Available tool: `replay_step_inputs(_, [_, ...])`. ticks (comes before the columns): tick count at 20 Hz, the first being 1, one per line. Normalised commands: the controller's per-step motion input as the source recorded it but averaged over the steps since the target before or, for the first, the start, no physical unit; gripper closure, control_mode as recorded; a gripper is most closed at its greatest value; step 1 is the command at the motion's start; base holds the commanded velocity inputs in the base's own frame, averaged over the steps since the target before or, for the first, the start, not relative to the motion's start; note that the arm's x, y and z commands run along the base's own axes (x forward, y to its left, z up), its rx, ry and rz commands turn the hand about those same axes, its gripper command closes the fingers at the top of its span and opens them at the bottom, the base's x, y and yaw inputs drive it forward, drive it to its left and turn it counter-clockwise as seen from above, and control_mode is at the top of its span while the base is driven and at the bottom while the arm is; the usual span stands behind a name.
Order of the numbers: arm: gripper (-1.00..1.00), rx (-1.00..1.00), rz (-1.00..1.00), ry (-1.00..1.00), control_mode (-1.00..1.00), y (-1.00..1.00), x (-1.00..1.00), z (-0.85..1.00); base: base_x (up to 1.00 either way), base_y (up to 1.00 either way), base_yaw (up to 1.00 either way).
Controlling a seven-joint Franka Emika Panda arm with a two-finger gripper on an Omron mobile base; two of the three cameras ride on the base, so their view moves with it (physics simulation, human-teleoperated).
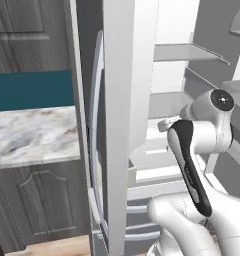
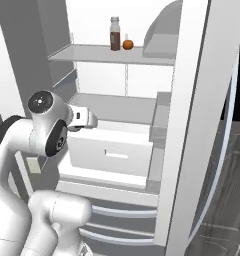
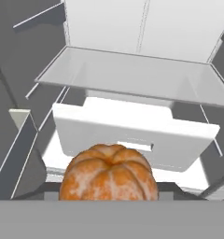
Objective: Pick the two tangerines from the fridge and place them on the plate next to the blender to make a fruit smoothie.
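We are looking into the open fridge, its white interior filling the centre of the right base frame. Our fingers are clenching a tangerine, which is sitting at the bottom centre of the hand frame, its segmented orange skin bulging up in front of a white drawer. A grey shelf is spanning the middle of that frame above the drawer. In the right base frame, the second tangerine is resting on the upper shelf near the top centre, just beside a brown bottle standing upright to its left. Our arm is reaching in from the lower left of that frame. In the left base frame, a marble countertop is showing at middle left, beside the fridge door edge.
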Motion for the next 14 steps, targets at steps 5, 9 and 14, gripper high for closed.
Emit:
replay_step_inputs(5, [1.0, 0.0, 0.0, 0.0, 1.0, 0.0, 0.0, 0.0, -1.0, -0.17, 0.23])
replay_step_inputs(9, [1.0, 0.0, 0.0, 0.0, 1.0, 0.0, 0.0, 0.0, -0.75, 0.07, 0.85])
replay_step_inputs(14, [1.0, 0.0, 0.0, 0.0, 1.0, 0.0, 0.0, 0.0, -0.55, 0.03, 0.95])
